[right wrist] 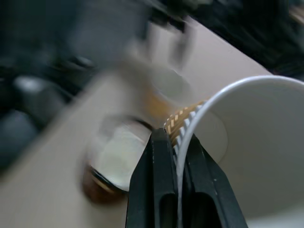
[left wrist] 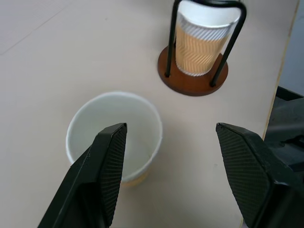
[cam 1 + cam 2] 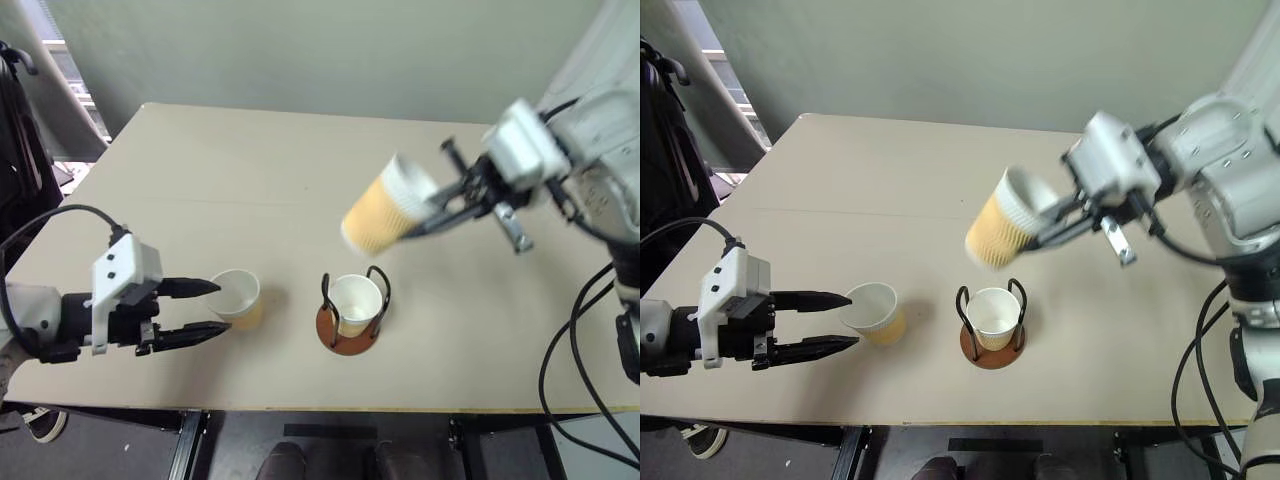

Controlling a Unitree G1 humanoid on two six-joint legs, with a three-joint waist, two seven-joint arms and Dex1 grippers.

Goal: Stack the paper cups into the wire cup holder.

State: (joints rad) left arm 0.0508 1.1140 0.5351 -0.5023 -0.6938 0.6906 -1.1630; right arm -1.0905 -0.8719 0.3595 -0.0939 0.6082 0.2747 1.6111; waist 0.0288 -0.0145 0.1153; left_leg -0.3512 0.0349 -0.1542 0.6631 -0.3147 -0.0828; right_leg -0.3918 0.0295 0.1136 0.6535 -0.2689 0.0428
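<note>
Left gripper (image 3: 208, 310) sits near the table's (image 3: 200, 170) front-left edge, jaws spread level, straddling the rim of a loose cup (image 3: 238, 298) standing upright on the table, so probably lined up for a rim pinch next. Just right of it, near the front edge's middle, the wire holder (image 3: 350, 335) already has one cup (image 3: 355, 303) seated upright between its loops. Above and behind the holder, right gripper (image 3: 1045, 232) has its jaws pressed together on the wall of a third cup (image 3: 998, 230), carried tilted in the air, base pointing down-left toward the holder. Back half of the table is bare: room to swing. Front edge is close to holder and loose cup; a nudge could tip either off.
</note>
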